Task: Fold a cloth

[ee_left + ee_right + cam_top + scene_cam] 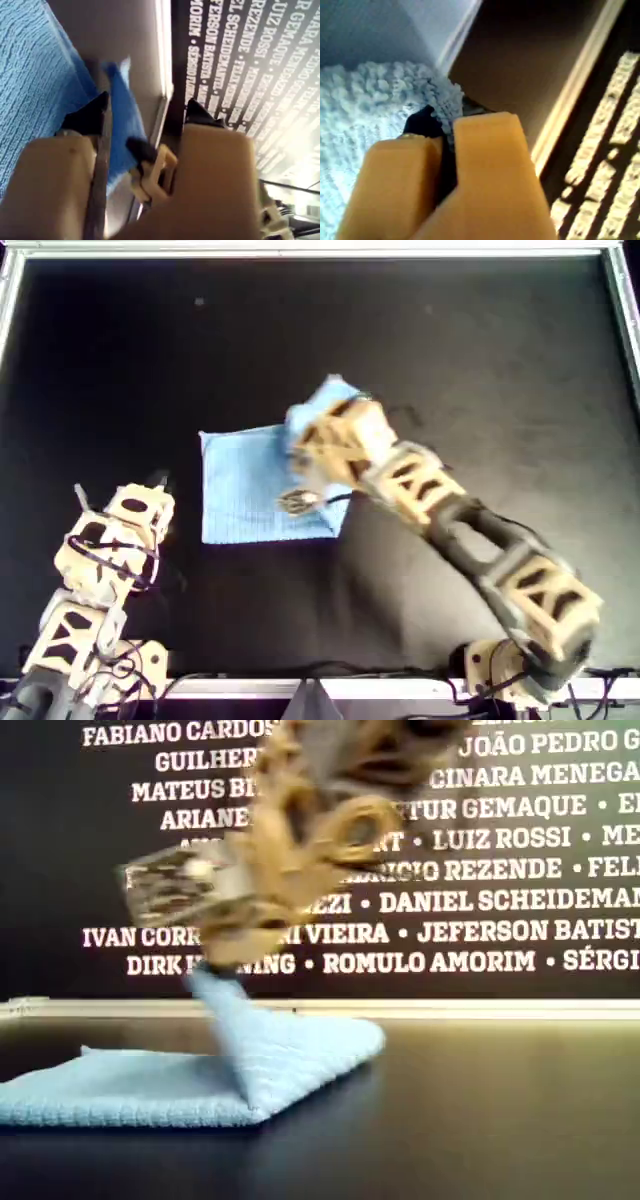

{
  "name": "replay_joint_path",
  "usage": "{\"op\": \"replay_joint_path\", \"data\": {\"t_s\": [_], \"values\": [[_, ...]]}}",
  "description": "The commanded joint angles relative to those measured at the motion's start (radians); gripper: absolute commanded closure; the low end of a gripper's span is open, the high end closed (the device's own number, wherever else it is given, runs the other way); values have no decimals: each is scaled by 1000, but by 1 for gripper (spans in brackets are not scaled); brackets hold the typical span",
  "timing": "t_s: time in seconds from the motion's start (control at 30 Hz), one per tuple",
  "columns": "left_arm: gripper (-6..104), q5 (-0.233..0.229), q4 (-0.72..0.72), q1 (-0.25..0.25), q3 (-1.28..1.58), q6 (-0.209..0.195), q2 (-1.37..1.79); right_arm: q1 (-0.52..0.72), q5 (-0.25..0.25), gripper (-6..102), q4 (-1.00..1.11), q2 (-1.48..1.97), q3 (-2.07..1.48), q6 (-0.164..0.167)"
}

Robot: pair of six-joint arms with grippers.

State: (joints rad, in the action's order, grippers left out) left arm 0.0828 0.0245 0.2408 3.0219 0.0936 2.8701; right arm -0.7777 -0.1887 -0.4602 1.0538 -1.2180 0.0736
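Overhead view: at its lower left, the tan left gripper rests just beside the light-blue square microfibre cloth, jaws apart and empty. The cloth lies mid-way across the black tabletop. Reaching in from the overhead view's lower right, the right gripper is clamped on a lifted corner of the cloth.

motion-blurred claw, cloth cut at frame edge
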Motion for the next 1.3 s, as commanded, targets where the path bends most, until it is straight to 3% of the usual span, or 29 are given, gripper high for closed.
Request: {"op": "replay_joint_path", "data": {"t_s": [0.0, 0.3, 0.67, 0.77, 0.87, 0.93, 1.07, 1.27], "values": [[45, 2, 0, -21, -14, 6, 29, -64, -9, 94, 25, -40, 232, -5], [45, 2, 0, -23, -14, 6, 29, -202, -9, 94, 25, -242, 482, -5], [45, 0, 0, -25, -15, 8, 29, -255, 3, 92, 25, -339, 565, -14], [45, 0, 0, -44, -15, 8, 29, -255, -8, 82, 26, -337, 566, -72], [45, 0, 0, -103, -25, 8, 29, -253, -8, 63, 26, -334, 566, -150], [45, 0, 0, -127, -23, 8, 29, -250, -8, 52, 25, -322, 558, -179], [45, 0, 0, -133, -15, 8, 29, -250, -8, 36, 25, -307, 545, -183], [45, 0, 0, -133, -15, 8, 29, -250, -8, 34, 6, -219, 541, -183]]}}
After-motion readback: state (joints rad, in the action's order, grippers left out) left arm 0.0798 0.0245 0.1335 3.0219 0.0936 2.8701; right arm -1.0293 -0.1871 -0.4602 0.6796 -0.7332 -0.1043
